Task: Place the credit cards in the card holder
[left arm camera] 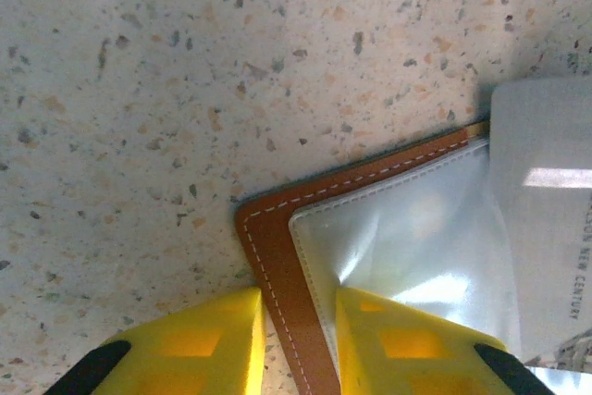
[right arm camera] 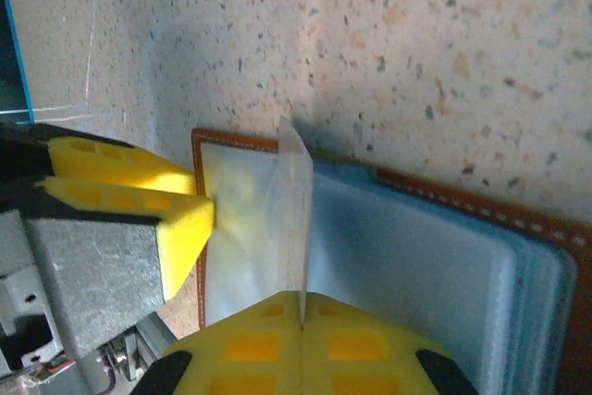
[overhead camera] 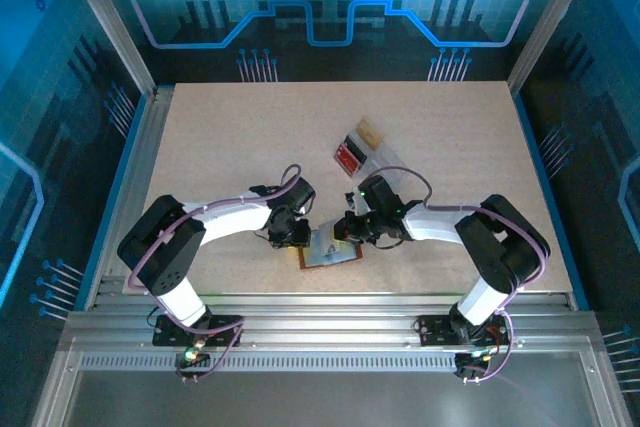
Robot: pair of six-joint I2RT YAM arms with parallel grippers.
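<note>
Card holder [overhead camera: 328,252] lies open on the worktop [overhead camera: 220,147] toward 6 o'clock, left hand [overhead camera: 293,237] at its 10 o'clock, right hand [overhead camera: 348,232] at 1 o'clock. Left wrist: yellow fingers [left arm camera: 203,344] slightly apart astride its brown edge; clamped or not, cannot tell. Right wrist: hand pressed together on an upright printed card over the holder.

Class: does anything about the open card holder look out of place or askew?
No. One thin printed card stands upright over the card holder, pinched in the shut right gripper; the pockets lie flat.
</note>
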